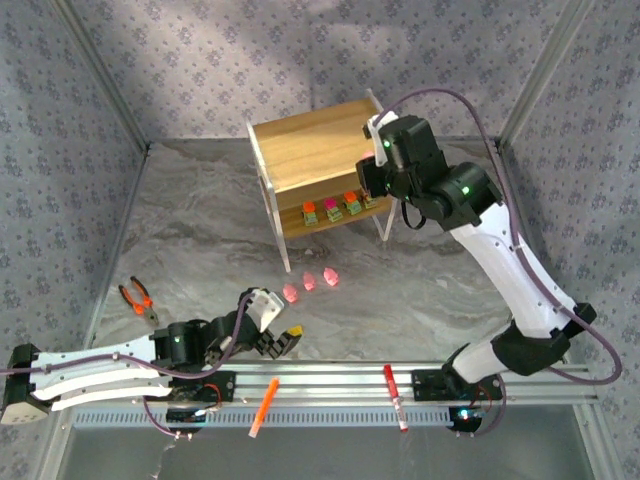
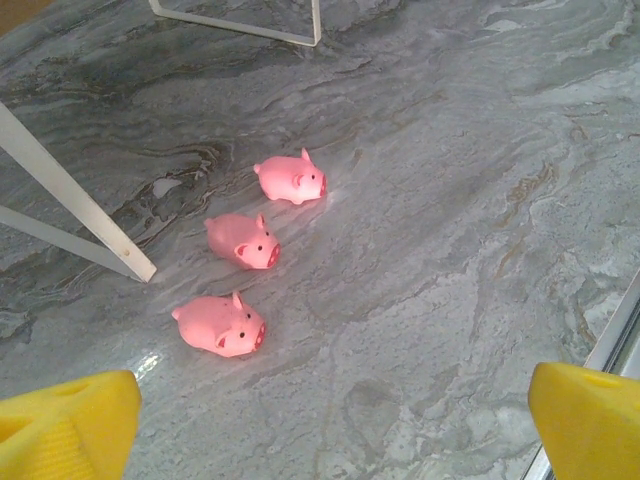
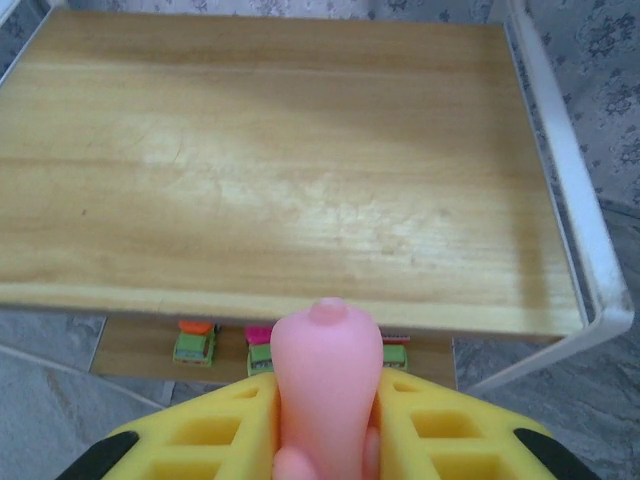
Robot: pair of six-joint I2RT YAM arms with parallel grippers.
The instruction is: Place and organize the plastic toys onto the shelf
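My right gripper [image 3: 325,435] is shut on a pink pig [image 3: 326,375], held just above the near edge of the wooden shelf's top board [image 3: 290,170]. In the top view that gripper [image 1: 377,165] hangs over the shelf's [image 1: 305,160] right end. Several blocky toys [image 1: 340,207] stand in a row on the lower tier, where an orange-topped one [image 3: 195,342] and a pink-topped one [image 3: 259,350] show under the top board. Three pink pigs [image 2: 243,240] lie in a diagonal line on the table in front of the shelf. My left gripper [image 2: 325,440] is open, low over the table, short of the nearest pig [image 2: 218,325].
Orange-handled pliers [image 1: 138,300] lie at the table's left. An orange marker [image 1: 263,408] and a red pen [image 1: 395,397] rest on the front rail. One of the shelf's white legs [image 2: 75,205] stands just left of the pigs. Patterned walls close in the table.
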